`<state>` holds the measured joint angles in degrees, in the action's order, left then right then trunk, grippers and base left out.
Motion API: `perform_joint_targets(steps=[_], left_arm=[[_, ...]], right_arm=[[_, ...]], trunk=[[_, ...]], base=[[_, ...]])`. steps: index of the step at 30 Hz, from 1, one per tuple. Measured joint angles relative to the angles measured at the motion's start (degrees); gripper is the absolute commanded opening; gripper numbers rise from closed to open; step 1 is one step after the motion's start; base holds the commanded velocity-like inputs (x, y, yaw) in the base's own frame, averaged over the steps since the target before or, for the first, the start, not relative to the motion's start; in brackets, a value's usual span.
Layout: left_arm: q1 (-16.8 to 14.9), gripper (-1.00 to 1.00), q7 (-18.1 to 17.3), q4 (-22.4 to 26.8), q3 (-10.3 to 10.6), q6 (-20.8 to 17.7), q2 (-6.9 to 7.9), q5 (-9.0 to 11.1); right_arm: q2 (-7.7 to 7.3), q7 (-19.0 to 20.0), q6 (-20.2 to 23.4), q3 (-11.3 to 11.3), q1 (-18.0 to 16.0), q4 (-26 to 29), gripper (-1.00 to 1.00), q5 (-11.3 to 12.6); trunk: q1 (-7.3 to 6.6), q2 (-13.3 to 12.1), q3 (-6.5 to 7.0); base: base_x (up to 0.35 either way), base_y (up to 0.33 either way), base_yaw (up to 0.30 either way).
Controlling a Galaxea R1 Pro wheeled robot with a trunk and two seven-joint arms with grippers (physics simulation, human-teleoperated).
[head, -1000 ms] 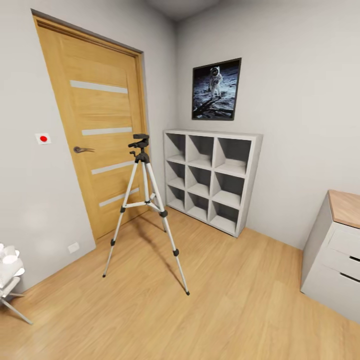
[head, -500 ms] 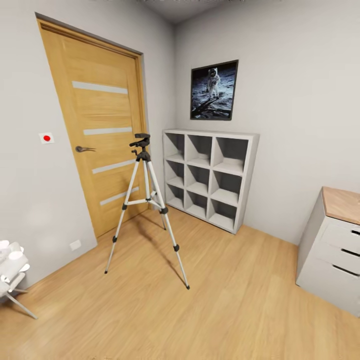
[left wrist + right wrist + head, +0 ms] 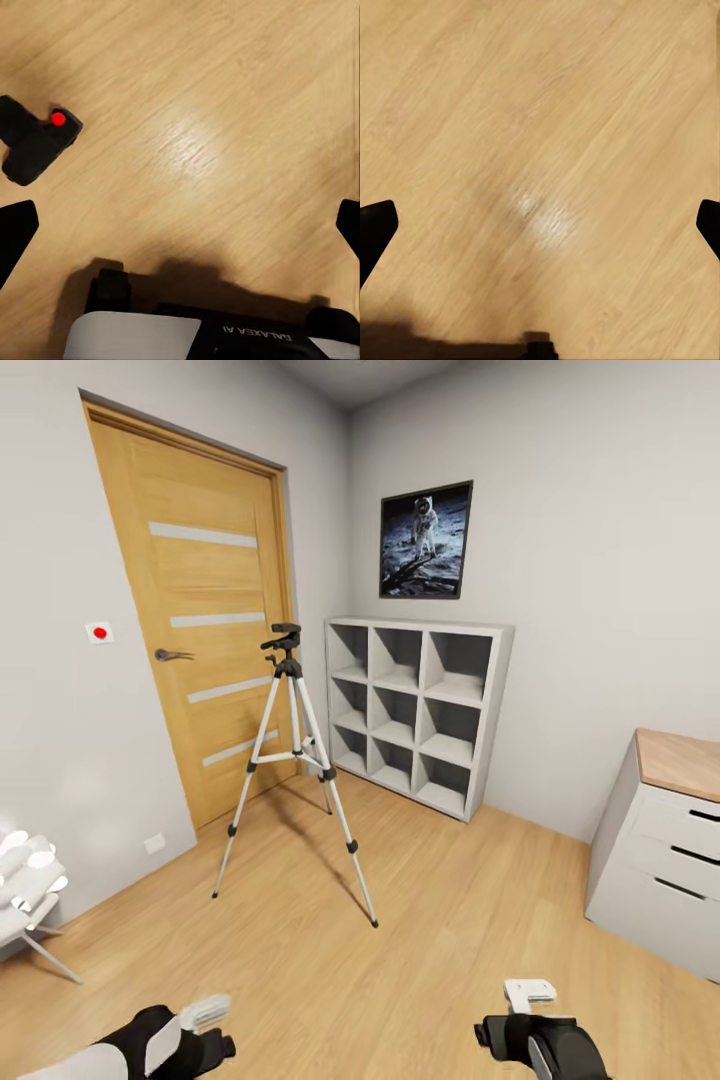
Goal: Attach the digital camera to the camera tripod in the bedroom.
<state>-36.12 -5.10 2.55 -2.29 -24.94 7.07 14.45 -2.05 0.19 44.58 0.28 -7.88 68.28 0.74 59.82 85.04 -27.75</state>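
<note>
The camera tripod (image 3: 293,760) stands on the floor (image 3: 430,930) before the door (image 3: 205,610), with the cube shelf (image 3: 418,715) to its right against the wall. A picture (image 3: 425,540) hangs above the shelf. The digital camera (image 3: 37,141) lies on the floor.

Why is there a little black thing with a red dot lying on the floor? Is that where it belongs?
That is the digital camera, lying on the bare wood floor under the left gripper, whose fingers are spread wide. It looks out of place: the camera tripod stands by the door with nothing on its head.
</note>
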Motion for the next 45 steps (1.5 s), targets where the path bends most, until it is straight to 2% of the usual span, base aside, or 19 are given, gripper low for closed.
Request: perform_joint_targets(steps=[4, 5, 9, 10, 11, 15, 17, 18, 19, 20, 24, 30, 32, 33, 34, 40, 41, 42, 45], left_arm=[[-1.1, 1.0, 0.1, 5.7, 0.0, -3.2, -0.1, 0.9], [-1.1, 1.0, 0.1, 5.8, 0.0, -3.2, -0.1, 0.9], [0.5, 1.0, 0.3, 14.6, 0.1, -6.7, -0.21, 1.3], [4.8, 1.0, 0.4, 25.5, 0.1, -11.3, -0.22, 1.3], [6.3, 1.0, 0.4, 32.4, 0.0, -13.5, -0.2, 1.7], [14.1, 1.0, 1.0, 55.8, -1.5, -23.7, -0.22, 1.9], [17.3, 1.0, 1.6, 63.4, -2.7, -27.3, -0.41, 1.9], [17.3, 1.0, 1.6, 63.5, -2.7, -27.4, -0.41, 1.9], [19.6, 1.0, 2.7, 68.1, -3.6, -29.6, -0.76, 1.8], [20.6, 1.0, 3.4, 69.5, -3.9, -30.4, -0.88, 1.8], [22.9, 1.0, 5.7, 68.4, -4.7, -31.7, -1.15, 1.2], [24.0, 1.0, 8.2, 63.2, -3.9, -28.0, -0.9, 0.8], [24.2, 1.0, 8.6, 61.5, -2.1, -25.9, -0.68, 0.0], [24.3, 1.0, 9.2, 59.4, 1.3, -23.3, -0.45, -2.2], [24.4, 1.0, 9.5, 57.7, 2.9, -22.1, -0.43, -3.9], [24.4, 1.0, 9.9, 54.2, 5.3, -18.5, -0.4, -6.7], [24.5, 1.0, 10.8, 52.5, 5.8, -15.6, -0.46, -8.3], [24.4, 1.0, 11.3, 51.3, 5.9, -14.5, -0.53, -8.9], [24.3, 1.0, 11.7, 49.8, 5.9, -13.6, -0.52, -9.4]], right_arm=[[0.41, 0.0, 7.9, 0.1, -0.8, 7.3, 1.0, 0.3], [0.41, 0.0, 7.9, 0.1, -0.8, 7.4, 1.0, 0.3], [1.41, 0.0, 11.4, 0.2, -3.0, 10.5, 1.0, 0.7], [1.96, 0.0, 13.2, 0.2, -5.5, 11.6, 1.0, 0.9], [2.08, 0.0, 14.0, 0.2, -6.5, 11.8, 1.0, 0.9], [2.38, 0.0, 15.2, 0.2, -9.1, 12.5, 1.0, 0.9], [2.5, 0.0, 15.2, 0.3, -9.8, 13.3, 1.0, 1.0], [2.5, 0.0, 15.2, 0.3, -9.8, 13.3, 1.0, 0.9], [2.59, 0.0, 15.2, 0.3, -10.3, 15.2, 1.0, 1.0], [2.62, 0.0, 15.2, 0.3, -10.5, 16.4, 1.0, 1.0], [2.75, 0.0, 15.2, 0.4, -10.8, 20.3, 1.0, 1.0], [2.88, 0.0, 15.2, 2.0, -10.9, 22.7, 1.0, 1.0], [2.88, 0.0, 15.2, 3.5, -10.8, 23.1, 1.0, 1.0], [2.83, 0.1, 15.2, 5.3, -10.6, 23.5, 1.0, 1.1], [2.74, 0.1, 15.2, 6.1, -10.6, 23.7, 1.0, 1.0], [2.7, 0.2, 15.2, 7.1, -10.5, 23.9, 1.0, 0.9], [2.6, 0.2, 15.2, 7.3, -10.5, 23.9, 1.0, 0.9], [2.56, 0.2, 15.2, 7.3, -10.5, 23.9, 1.0, 0.9], [2.47, 0.2, 15.2, 7.4, -10.5, 23.9, 1.0, 0.9]], trunk=[[0.88, 1.6, -0.72], [1.1, 2.0, -0.91], [1.98, 3.6, -1.62], [2.2, 4.0, -1.8], [2.41, 4.4, -1.97], [3.29, 6.0, -2.7], [3.73, 6.8, -3.06], [3.95, 7.2, -3.24], [4.17, 7.6, -3.42], [4.39, 8.0, -3.6], [5.27, 9.6, -4.32], [6.59, 12.0, -5.39], [7.03, 12.8, -5.75], [7.25, 13.2, -5.94], [7.47, 13.6, -6.12], [8.79, 16.0, -7.19], [9.01, 16.4, -7.37], [9.23, 16.8, -7.55], [9.89, 18.1, -8.09]], base=[[-0.005, 0.0, 0.0], [-0.003, 0.0, 0.0], [-0.002, 0.0, 0.0], [0.0, 0.0, 0.0], [0.0, 0.0, 0.0], [0.0, 0.0, 0.0], [0.0, 0.0, 0.0], [0.0, 0.0, 0.0], [0.0, 0.0, 0.0], [0.0, 0.0, 0.0], [0.0, 0.0, 0.0], [0.0, 0.0, 0.0], [0.0, 0.0, -0.008], [0.0, 0.0, -0.044], [0.0, 0.0, -0.055], [0.0, 0.0, -0.045], [0.0, 0.0, -0.009], [0.0, 0.0, -0.007], [0.0, 0.0, -0.005]])
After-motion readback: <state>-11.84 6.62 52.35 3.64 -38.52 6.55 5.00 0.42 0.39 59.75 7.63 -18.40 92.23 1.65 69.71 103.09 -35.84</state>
